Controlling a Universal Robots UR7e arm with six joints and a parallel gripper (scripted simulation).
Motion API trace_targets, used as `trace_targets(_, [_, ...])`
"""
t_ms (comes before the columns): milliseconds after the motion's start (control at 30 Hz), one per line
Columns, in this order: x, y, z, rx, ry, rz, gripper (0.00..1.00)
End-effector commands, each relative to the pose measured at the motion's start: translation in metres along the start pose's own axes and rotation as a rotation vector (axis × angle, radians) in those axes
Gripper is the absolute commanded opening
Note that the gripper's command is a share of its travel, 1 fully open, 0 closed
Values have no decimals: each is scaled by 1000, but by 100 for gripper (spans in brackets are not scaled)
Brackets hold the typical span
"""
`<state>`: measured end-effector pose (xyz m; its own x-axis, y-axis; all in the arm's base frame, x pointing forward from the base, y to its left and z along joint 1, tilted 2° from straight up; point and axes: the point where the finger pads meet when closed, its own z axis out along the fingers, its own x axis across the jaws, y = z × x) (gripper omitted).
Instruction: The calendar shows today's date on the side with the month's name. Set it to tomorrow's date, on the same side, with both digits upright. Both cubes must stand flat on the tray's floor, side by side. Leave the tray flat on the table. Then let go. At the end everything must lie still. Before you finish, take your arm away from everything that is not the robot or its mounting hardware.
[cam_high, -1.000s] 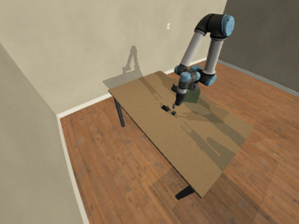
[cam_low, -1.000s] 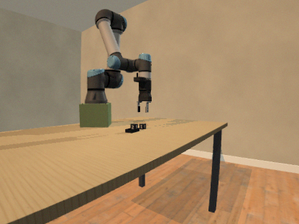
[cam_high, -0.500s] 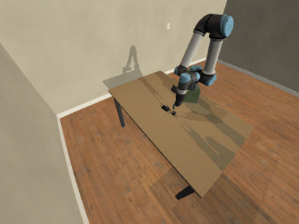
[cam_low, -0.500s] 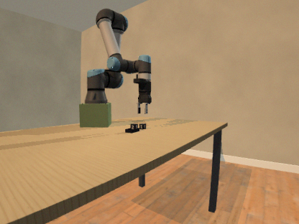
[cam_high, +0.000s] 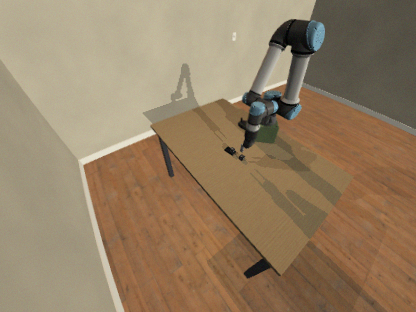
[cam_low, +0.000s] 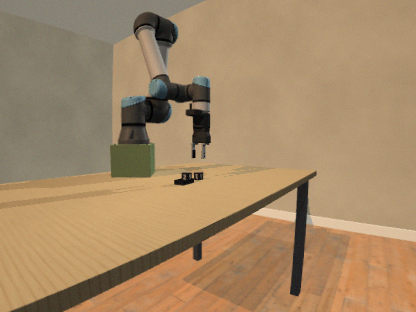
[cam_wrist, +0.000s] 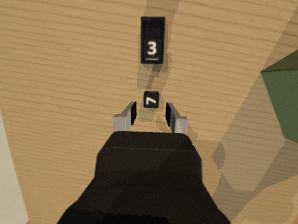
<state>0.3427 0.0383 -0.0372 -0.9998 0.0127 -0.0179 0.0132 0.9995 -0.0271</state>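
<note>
A black tray lies on the wooden table and holds one black cube with a white 3 on top. A second black cube stands on the table outside the tray, just on my side of it, with a 7 on top. My gripper is open and empty, and hangs well above this loose cube, with its fingers on either side of it in the wrist view. In the exterior view the gripper is clearly higher than the loose cube, which stands right of the tray. The month's name cannot be made out.
The arm stands on a green pedestal, which also shows at the right edge of the wrist view. The table's far edge and the wall lie beyond the tray.
</note>
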Motion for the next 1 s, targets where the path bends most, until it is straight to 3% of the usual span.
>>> trace_targets(0, [0,0,0,0,-1,0,87])
trace_targets(967, [0,0,11,0,-1,0,87])
